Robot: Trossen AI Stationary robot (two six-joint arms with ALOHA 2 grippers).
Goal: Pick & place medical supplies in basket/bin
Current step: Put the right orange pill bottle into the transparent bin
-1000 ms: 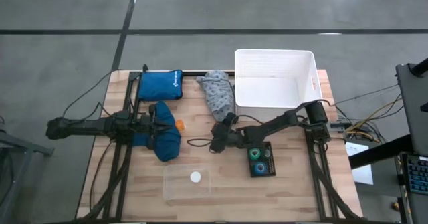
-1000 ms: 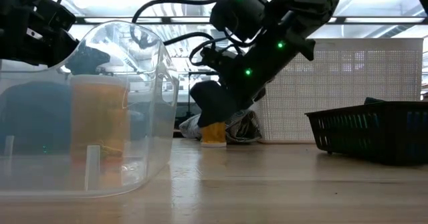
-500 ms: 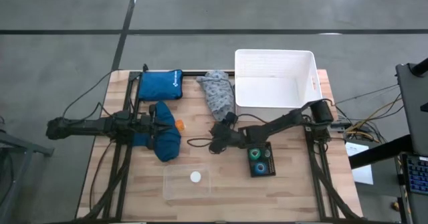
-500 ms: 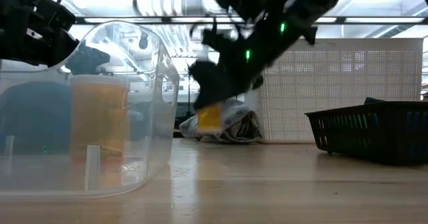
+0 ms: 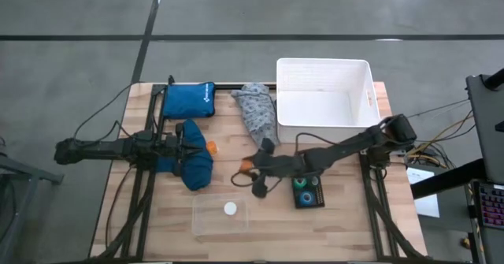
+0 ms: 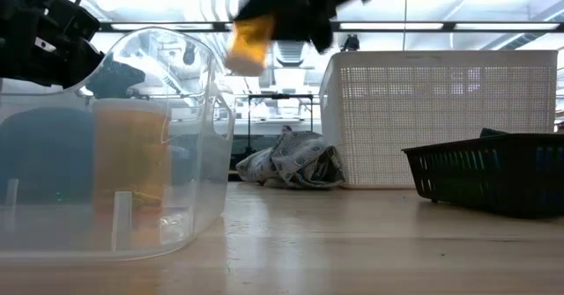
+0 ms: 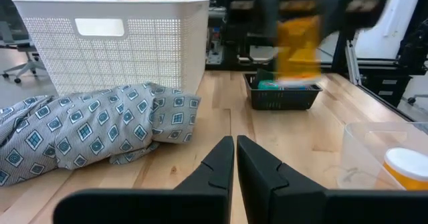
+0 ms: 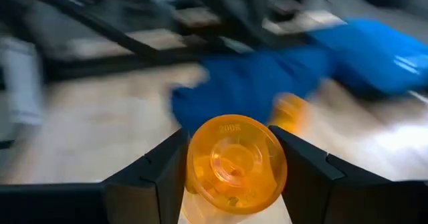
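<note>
My right gripper (image 5: pixel 247 168) is near the table's middle, raised, and shut on an orange bottle with a white cap (image 8: pixel 235 164); the low view shows this bottle (image 6: pixel 248 44) high above the table. A second orange bottle (image 5: pixel 211 147) lies beside the dark blue cloth (image 5: pixel 193 168). My left gripper (image 7: pixel 235 162) is shut and raised over that cloth. An orange bottle with a white cap (image 5: pixel 229 209) sits in a clear tray. Green and blue tape rolls (image 5: pixel 305 191) sit in a small black basket. The grey patterned cloth (image 5: pixel 256 110) lies beside the white tub (image 5: pixel 323 118). My right gripper pinches the orange bottle by its round side wall (image 8: pixel 194 167) between the two fingers (image 8: pixel 157 177), with the bottle's base turned toward the wrist. The fingers come roughly level from the table's right, pointing left. The bottle is lifted clear of the table.
A flat bright blue zip pouch (image 5: pixel 189 100) lies at the far left. The clear tray (image 5: pixel 220 215) is near the front edge and fills the low view's left foreground (image 6: pixel 115 145). Bare wood lies between the tray and the black basket (image 5: pixel 307 189).
My right gripper has lifted the orange bottle off the table, from beside the grey cloth to well above the table. It has swung a little toward the near and left edges. The bottle stayed in the fingers throughout.
</note>
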